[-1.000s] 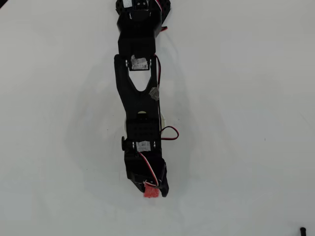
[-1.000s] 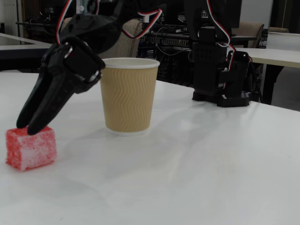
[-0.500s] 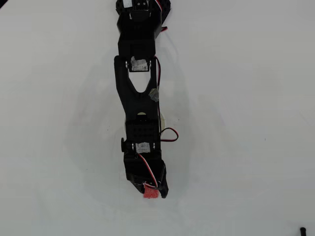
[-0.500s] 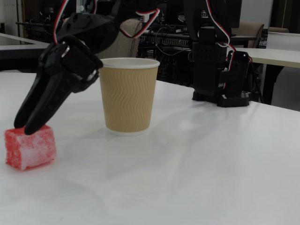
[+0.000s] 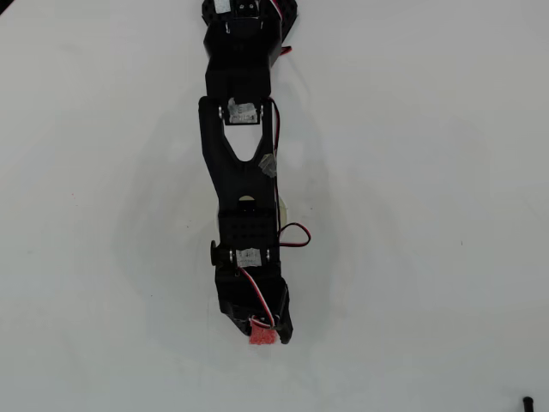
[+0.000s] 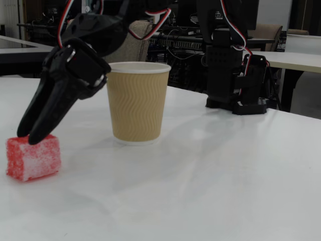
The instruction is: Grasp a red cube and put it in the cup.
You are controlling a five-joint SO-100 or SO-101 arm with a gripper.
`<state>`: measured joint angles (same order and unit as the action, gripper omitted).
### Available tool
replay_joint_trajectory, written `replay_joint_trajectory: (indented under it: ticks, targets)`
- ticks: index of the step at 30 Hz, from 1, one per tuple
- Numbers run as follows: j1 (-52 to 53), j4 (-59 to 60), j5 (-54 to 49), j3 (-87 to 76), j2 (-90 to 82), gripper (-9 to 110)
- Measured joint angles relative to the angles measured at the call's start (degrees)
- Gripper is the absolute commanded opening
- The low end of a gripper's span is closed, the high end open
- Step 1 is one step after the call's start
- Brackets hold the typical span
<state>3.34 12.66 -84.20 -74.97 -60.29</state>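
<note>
The red cube [image 6: 33,156] is a small block with a grainy, frosted-looking surface, sitting on the white table [image 6: 210,170] at the left of the fixed view; from overhead it [image 5: 262,334] peeks out under the arm's tip. One cube and one cup [image 6: 137,102] are visible; the cup is tan and ribbed outside with a white rim, standing upright near the cube but apart from it. The black arm [image 5: 243,184] stretches out over the cup and bends down, its gripper [image 6: 29,135] touching the cube's top with fingers partly open, not holding it.
</note>
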Motion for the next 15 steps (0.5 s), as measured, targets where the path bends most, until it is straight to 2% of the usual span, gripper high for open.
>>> replay_joint_trajectory:
  ticks: [15]
  targets:
    - [0.0, 2.46, 0.0, 0.0, -1.93, 20]
